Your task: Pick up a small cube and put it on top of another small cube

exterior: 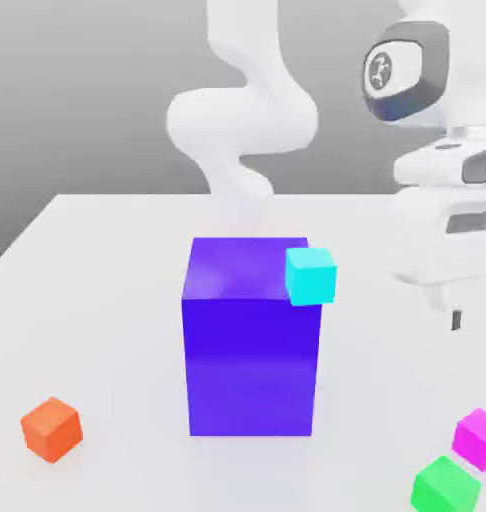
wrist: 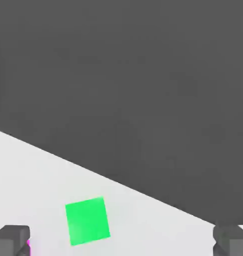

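The small magenta-pink cube (exterior: 479,437) rests on the white table (exterior: 97,300) near its front edge, at the exterior view's right. A green cube (exterior: 445,487) lies just in front of it. My gripper (exterior: 454,318) hangs above and behind these two cubes, touching neither. In the hand view the green cube (wrist: 87,221) lies between the two dark fingertips (wrist: 11,240), which stand wide apart around the gripper (wrist: 121,241) with nothing held. A thin sliver of the magenta cube (wrist: 28,245) shows beside one fingertip.
A big blue-violet block (exterior: 251,340) stands mid-table. A cyan cube (exterior: 310,276) overlaps its upper right corner; whether they touch I cannot tell. An orange cube (exterior: 52,429) sits at the front left. The table's edge (wrist: 143,192) runs close in front of the green cube.
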